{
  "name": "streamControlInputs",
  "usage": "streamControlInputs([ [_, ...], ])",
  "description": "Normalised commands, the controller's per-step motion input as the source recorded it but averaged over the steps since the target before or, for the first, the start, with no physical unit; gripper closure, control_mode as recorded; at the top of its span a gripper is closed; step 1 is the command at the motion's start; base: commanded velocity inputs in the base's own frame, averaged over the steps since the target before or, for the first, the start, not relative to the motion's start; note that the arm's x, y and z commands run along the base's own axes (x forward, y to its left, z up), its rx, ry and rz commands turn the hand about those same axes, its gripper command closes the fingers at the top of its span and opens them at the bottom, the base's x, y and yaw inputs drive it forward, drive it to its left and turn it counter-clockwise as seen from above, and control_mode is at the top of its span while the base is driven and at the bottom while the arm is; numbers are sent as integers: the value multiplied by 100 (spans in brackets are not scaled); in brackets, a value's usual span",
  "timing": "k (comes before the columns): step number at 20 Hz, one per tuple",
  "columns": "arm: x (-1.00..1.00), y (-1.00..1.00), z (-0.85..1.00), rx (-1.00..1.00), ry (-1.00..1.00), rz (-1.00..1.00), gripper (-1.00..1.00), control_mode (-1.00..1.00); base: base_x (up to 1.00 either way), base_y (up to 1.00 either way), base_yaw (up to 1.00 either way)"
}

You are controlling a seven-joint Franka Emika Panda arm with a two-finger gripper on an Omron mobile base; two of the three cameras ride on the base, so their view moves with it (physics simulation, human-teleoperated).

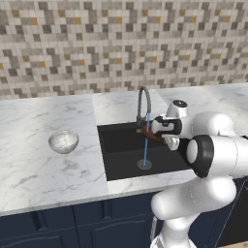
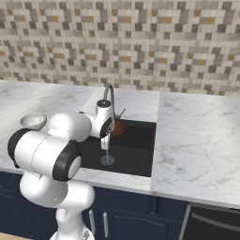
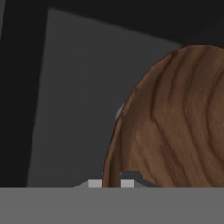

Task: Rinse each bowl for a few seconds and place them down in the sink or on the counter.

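Hand (image 1: 154, 135) clenched on brown bowl (image 1: 151, 136) under faucet (image 1: 144, 101) stream, rinsing; grey bowl (image 1: 63, 141) at 9 o'clock on tabletop (image 1: 43, 169) looks unrinsed.

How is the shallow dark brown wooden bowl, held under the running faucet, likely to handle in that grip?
The shallow dark brown wooden bowl looks rigid, so it probably won't flex. The gripper pinches only its thin rim, so it may pivot or slip, more so once wet under the stream from the grey gooseneck faucet.

Beige-grey mosaic wall (image 1: 97, 43) behind, navy cabinets (image 1: 58, 227) below (dark appliance (image 2: 213, 225) rightmost).
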Motion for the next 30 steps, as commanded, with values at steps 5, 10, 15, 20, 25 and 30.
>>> streamControlInputs([
  [5, -19, -11, -4, -1, 0, 2, 100, -100, 0, 0, 0],
  [10, -21, -19, 2, -5, -3, 0, 100, -100, 0, 0, 0],
  [15, -17, -22, 4, -5, -2, -5, 100, -100, 0, 0, 0],
  [20, -21, -20, 16, -3, -4, -7, 100, -100, 0, 0, 0],
  [25, -14, -17, 35, 0, -3, -10, 100, -100, 0, 0, 0],
  [30, -17, -23, 34, 1, -1, -12, 100, -100, 0, 0, 0],
])
